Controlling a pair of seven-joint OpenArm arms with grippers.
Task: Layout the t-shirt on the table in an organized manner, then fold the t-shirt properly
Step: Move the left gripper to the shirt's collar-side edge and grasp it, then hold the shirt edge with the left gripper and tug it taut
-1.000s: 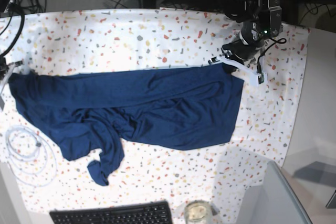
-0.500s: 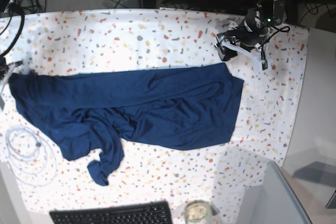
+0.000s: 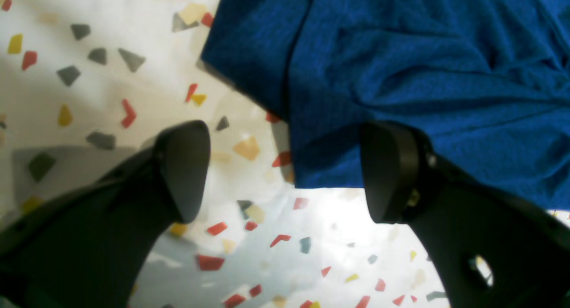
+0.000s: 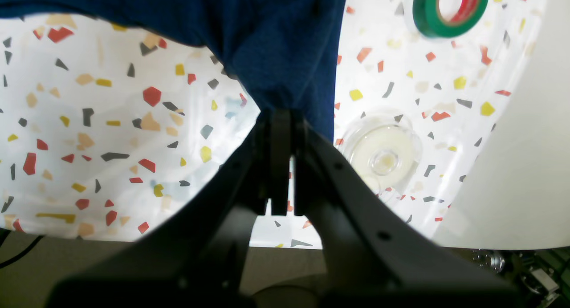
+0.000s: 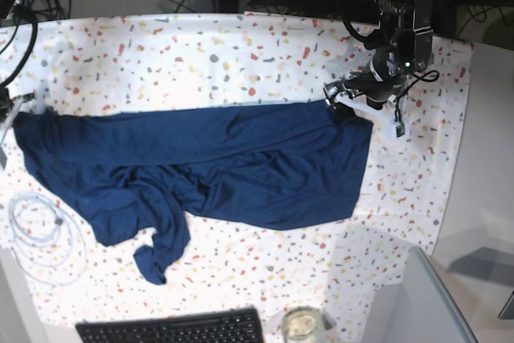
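Observation:
The dark navy t-shirt (image 5: 209, 166) lies crumpled lengthwise across the speckled table (image 5: 201, 62), with a sleeve trailing toward the front. My left gripper (image 5: 365, 110) hovers at the shirt's far right corner. In the left wrist view it (image 3: 285, 174) is open, and the shirt's corner (image 3: 423, 67) lies flat on the table between and beyond the two dark fingertips (image 3: 182, 170). My right gripper (image 4: 278, 121) is shut on a bunched edge of the t-shirt (image 4: 276, 41) at the table's left end, barely showing in the base view (image 5: 10, 110).
A green tape roll (image 4: 449, 7) and a clear round spool (image 4: 383, 152) lie by the right gripper. A white cable coil (image 5: 40, 234) sits at front left. A black keyboard (image 5: 173, 328), a glass jar (image 5: 303, 325) and a grey panel (image 5: 418, 303) line the front edge.
The left gripper opened and let go of the shirt's right corner, rose toward the back, then came down again beside that corner. The right gripper kept its hold.

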